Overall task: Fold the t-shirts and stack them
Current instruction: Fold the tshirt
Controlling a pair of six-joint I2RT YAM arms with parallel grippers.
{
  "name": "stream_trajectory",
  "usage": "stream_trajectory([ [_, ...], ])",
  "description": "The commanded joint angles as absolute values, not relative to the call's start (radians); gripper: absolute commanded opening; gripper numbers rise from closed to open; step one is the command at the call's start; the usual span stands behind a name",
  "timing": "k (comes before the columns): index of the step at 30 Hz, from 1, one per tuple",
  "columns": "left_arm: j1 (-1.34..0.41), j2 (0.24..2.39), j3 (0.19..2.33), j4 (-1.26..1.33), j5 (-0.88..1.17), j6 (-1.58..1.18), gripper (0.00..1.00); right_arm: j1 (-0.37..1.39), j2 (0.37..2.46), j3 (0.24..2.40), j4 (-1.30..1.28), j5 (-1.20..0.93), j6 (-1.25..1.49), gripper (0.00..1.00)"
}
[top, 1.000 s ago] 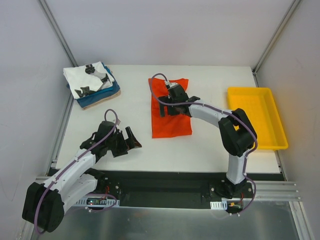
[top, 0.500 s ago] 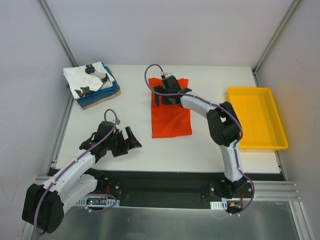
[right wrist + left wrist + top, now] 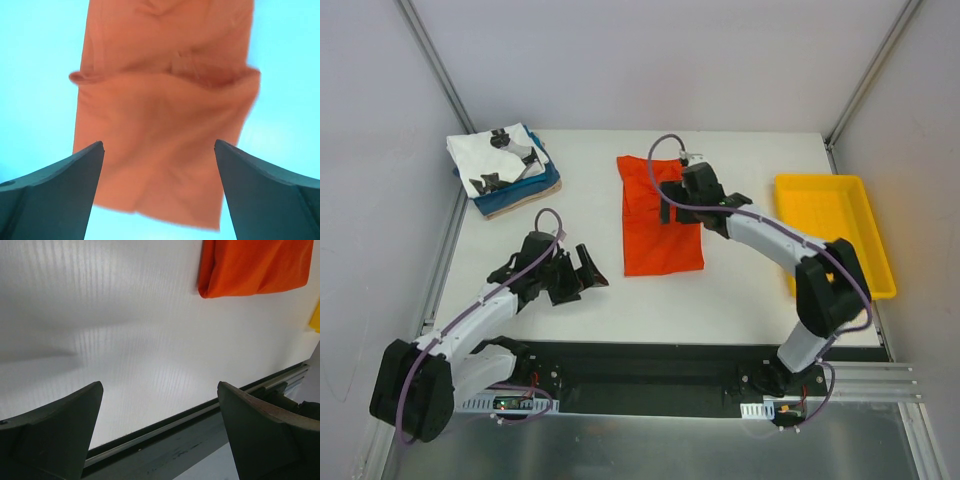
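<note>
Right end effector [image 3: 672, 198] hovers over the far half of the orange-red tee [image 3: 658, 235], fingers spread wide with nothing between them but air. The tee lies flat mid-tabletop as a long folded rectangle, and the right wrist view shows a rumpled crease running across it. Over on the left, the left end effector [image 3: 575, 275] sits low above bare tabletop [image 3: 720, 300], just beside the tee's near left corner, jaws fully apart and empty. At the far left corner there's the pile: white tee [image 3: 500, 160] with black prints on top, blue tee [image 3: 548, 185] peeking out under it, tan tee [image 3: 505, 210] at the bottom. The yellow tray [image 3: 840, 210] sits along the right edge, well apart from the shirts.
</note>
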State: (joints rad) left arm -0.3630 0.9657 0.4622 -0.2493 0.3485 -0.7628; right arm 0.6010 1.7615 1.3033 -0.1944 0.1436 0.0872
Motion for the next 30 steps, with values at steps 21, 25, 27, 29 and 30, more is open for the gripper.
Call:
stream_trajectory([
  [21, -0.442, 1.677, 0.815, 0.018, 0.445, -0.792, 0.63, 0.448, 1.287, 0.675, -0.236, -0.072, 0.304, 0.97],
  [25, -0.452, 1.690, 0.802, 0.018, 0.426, -0.792, 0.47, 0.433, 1.299, 0.672, -0.227, -0.074, 0.325, 0.97],
  [27, -0.460, 1.697, 0.799, 0.018, 0.420, -0.792, 0.42, 0.423, 1.305, 0.672, -0.226, -0.083, 0.328, 0.97],
  [29, -0.477, 1.706, 0.801, 0.018, 0.422, -0.792, 0.39, 0.413, 1.318, 0.672, -0.219, -0.095, 0.339, 0.97],
  [30, -0.480, 1.715, 0.801, 0.018, 0.425, -0.793, 0.35, 0.411, 1.322, 0.669, -0.215, -0.100, 0.342, 0.97],
])
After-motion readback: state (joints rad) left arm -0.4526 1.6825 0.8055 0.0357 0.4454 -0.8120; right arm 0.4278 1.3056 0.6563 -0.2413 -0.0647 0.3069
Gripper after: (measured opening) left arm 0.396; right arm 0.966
